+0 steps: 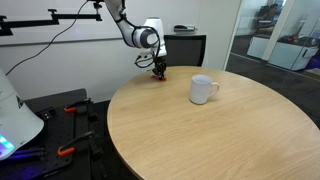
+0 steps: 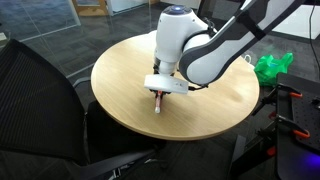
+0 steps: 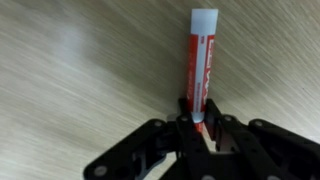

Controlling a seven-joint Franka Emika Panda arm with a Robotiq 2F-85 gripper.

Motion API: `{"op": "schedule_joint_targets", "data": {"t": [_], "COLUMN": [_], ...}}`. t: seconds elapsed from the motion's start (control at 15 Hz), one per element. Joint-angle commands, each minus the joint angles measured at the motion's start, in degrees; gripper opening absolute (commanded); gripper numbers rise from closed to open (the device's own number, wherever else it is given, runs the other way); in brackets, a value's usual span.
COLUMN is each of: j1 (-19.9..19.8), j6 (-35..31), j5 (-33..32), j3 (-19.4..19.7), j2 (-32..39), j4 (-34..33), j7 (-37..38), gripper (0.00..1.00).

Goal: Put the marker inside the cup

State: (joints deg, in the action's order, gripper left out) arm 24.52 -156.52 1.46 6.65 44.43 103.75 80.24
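The red marker [image 3: 199,60] with a pale cap shows in the wrist view, its lower end pinched between the fingers of my gripper [image 3: 196,118]. In an exterior view my gripper [image 1: 159,70] is at the far edge of the round wooden table, well apart from the white cup [image 1: 202,89], which stands upright near the table's middle. In an exterior view my gripper [image 2: 161,97] holds the marker [image 2: 160,104] roughly level, close to the table surface near its edge. The cup is hidden behind the arm there.
The round wooden table [image 1: 200,135] fills the scene. Black office chairs [image 2: 40,100] stand close to the table's edge near my gripper. A green bag [image 2: 272,67] lies beyond the table. A dark cabinet [image 1: 185,48] stands behind.
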Motion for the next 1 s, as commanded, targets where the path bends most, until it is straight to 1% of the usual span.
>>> {"op": "schedule_joint_targets", "data": {"t": [0.0, 0.27, 0.4, 0.67, 0.8, 0.93], "j1": [0.9, 3.6, 5.3, 7.7, 8.4, 8.6], "j6": [2.1, 3.1, 4.2, 8.5, 11.6, 15.5], "j5": [-0.6, -2.7, -4.9, -11.2, -15.1, -19.2], "j3": [0.8, 4.4, 6.8, 10.0, 10.9, 11.0], "j2": [-0.7, -3.4, -4.8, -8.1, -9.8, -11.5], "j4": [-0.4, 1.6, 2.3, 3.1, 3.3, 3.2], "j7": [1.7, 4.4, 6.9, 13.1, 16.9, 20.5], "gripper": [0.05, 0.05, 0.05, 0.05, 0.05, 0.05]}}
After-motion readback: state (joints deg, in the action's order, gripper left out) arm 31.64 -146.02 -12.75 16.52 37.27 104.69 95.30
